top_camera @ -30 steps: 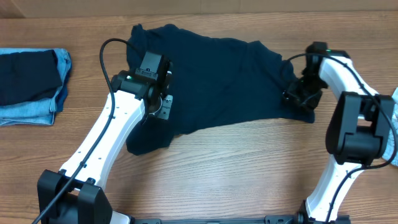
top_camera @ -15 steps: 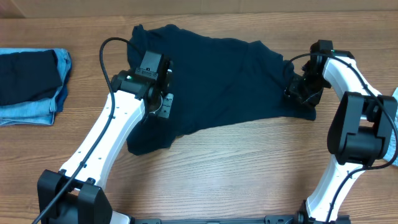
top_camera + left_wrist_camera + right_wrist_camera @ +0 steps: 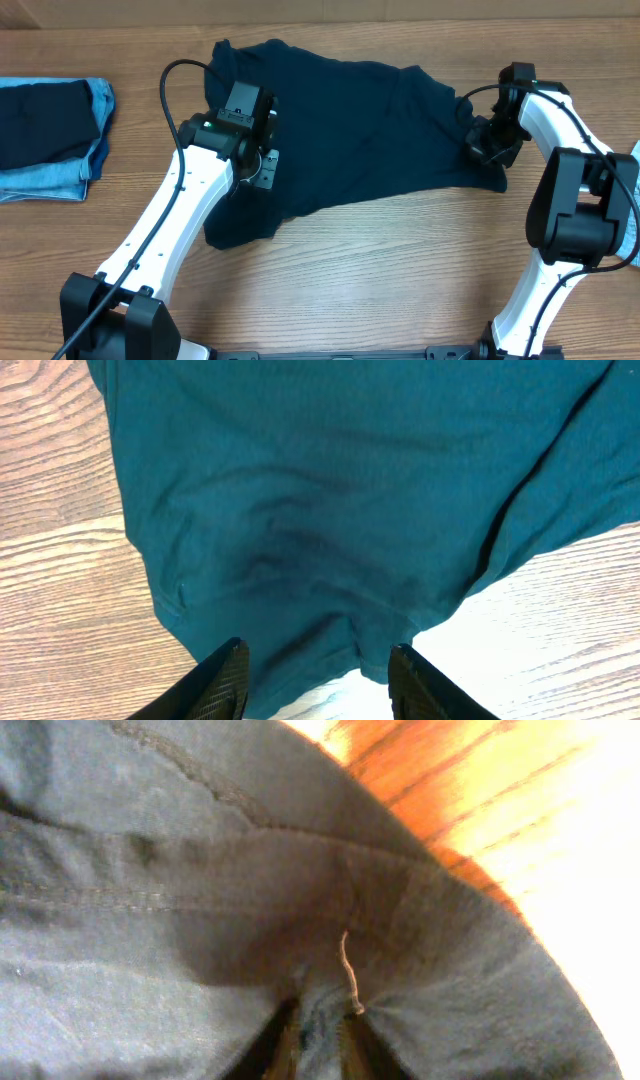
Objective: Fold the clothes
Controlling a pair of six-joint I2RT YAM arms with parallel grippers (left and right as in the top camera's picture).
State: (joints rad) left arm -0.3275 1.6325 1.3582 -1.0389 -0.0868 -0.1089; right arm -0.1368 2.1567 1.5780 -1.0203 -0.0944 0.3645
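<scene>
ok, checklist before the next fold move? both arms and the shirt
1. Right end effector pinching the navy shirt: ok, cloth bunched between its fingers.
2. Left end effector gripping the shirt: not ok, jaws open over the hem.
3. Shirt lying flat: not ok, wrinkled.
4. Folded stack apart from the shirt: ok, far left.
5. Layers in the right pinch: cannot tell.

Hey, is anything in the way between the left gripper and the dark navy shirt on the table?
Nothing visible. The left gripper hangs open directly over the lower edge of the dark navy cloth shirt, with only cloth and the wooden table beneath it.
</scene>
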